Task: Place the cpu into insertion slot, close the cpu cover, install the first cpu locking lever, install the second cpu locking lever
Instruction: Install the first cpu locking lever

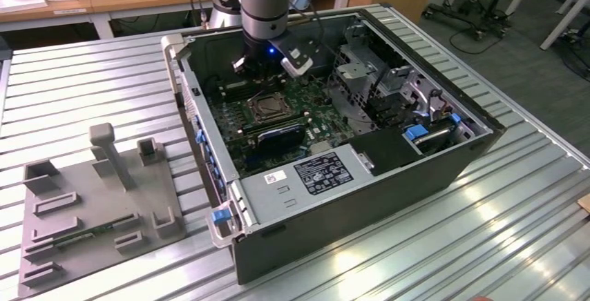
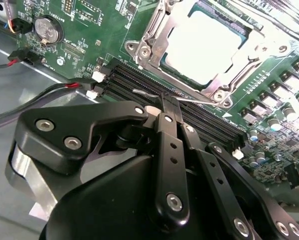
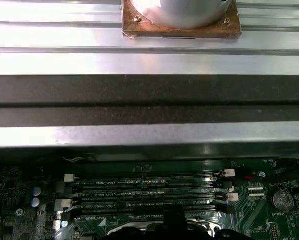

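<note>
In the second wrist view the cpu (image 2: 204, 47), with its pale silvery top, lies in the insertion slot (image 2: 217, 95). The cpu cover (image 2: 152, 42) lies flat over it as a metal frame. A thin wire locking lever (image 2: 144, 93) runs along the socket edge beside the black memory slots (image 2: 209, 122). My gripper (image 2: 165, 102) is shut, its black fingertips right at this lever; whether they touch it I cannot tell. In the exterior view the gripper (image 1: 260, 72) hangs inside the open computer case, just behind the insertion slot (image 1: 268, 108).
The green motherboard (image 1: 309, 97) lies in the open case (image 1: 369, 197), between a drive cage (image 1: 369, 73) and a power supply (image 1: 313, 173). Red and black cables (image 2: 49, 92) run near the memory slots. A grey fixture plate (image 1: 92, 204) sits on the ribbed table at the exterior view's left.
</note>
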`<state>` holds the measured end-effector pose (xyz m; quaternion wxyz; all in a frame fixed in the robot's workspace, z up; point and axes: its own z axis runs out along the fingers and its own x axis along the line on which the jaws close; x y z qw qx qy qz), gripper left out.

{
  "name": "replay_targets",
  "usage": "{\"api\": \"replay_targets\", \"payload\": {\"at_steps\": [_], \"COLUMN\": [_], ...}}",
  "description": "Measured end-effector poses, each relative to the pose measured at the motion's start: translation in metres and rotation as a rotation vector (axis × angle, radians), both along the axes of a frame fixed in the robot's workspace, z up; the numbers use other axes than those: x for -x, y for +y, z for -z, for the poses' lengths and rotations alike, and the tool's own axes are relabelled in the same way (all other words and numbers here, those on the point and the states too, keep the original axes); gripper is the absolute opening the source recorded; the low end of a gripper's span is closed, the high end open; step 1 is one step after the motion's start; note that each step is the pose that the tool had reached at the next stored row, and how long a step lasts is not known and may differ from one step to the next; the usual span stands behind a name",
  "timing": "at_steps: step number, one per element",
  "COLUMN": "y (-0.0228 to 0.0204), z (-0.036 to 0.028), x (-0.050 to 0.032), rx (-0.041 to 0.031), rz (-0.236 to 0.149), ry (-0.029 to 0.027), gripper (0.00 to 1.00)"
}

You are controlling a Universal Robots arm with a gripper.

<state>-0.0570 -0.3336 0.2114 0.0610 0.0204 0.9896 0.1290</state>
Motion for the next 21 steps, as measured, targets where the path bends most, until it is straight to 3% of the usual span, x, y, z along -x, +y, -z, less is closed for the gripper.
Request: {"api": "replay_targets", "payload": {"at_steps": [21], "y": [0.0024], "z": [0.0062], "x": [-0.0039], "rx": [0.004], "rz": [0.0], "ry": [0.0], "gripper": [0.11]}}
